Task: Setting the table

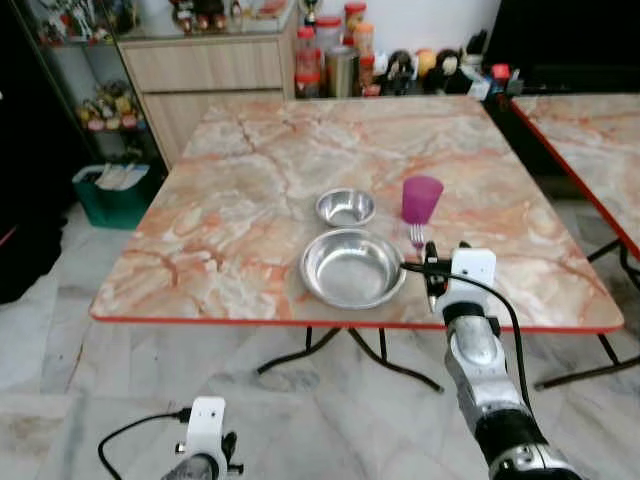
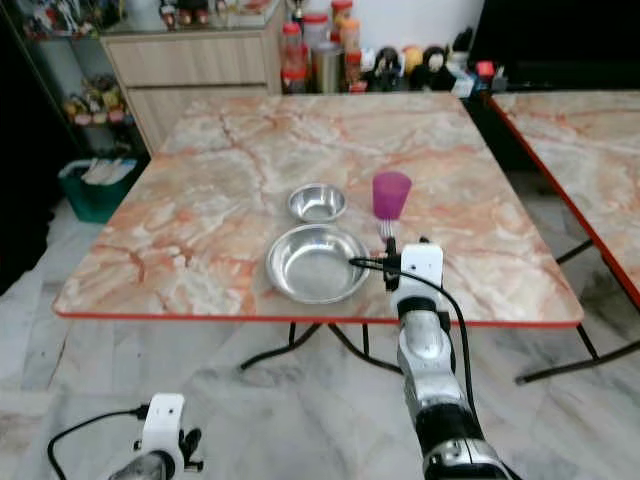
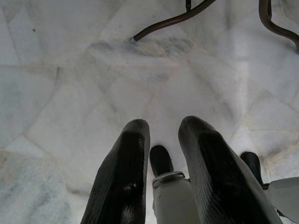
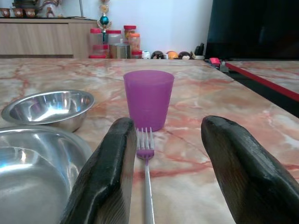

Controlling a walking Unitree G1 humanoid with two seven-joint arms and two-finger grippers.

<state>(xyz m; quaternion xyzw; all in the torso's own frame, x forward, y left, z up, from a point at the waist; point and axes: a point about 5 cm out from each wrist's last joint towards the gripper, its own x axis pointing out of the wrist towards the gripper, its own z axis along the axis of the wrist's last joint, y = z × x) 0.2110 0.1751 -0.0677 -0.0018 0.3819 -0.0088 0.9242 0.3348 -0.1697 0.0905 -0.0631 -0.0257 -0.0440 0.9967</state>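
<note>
Left gripper (image 3: 163,154) hangs idle low over the marble floor (image 3: 70,79), jaws parted with nothing between them.

Right gripper (image 4: 163,154) sits low at the near edge of the desk (image 1: 230,220), jaws spread wide and empty, the fork (image 4: 147,177) lying flat on the marble between the two black fingers. Step in hand, by judgement: placing or fine-tuning the fork beside the large bowl (image 1: 352,267). To do it well — keep the fingers level with the desk top, avoid nudging the bowl's rim with the inner finger, and leave the fork straight, tines pointing away from the edge. Any withdrawal should go straight back, so the handle is not dragged askew.

Fork: slim, silver, four tines, handle running toward the gripper; tines stop just short of the purple cup (image 1: 421,199). It lies just right of the large bowl, apart from it.

Beyond: a small steel bowl (image 1: 345,207) stands just behind the large one, beside the cup. Cup is upright, translucent purple plastic. Far edge — jars and bottles (image 1: 330,50) against the wall.
</note>
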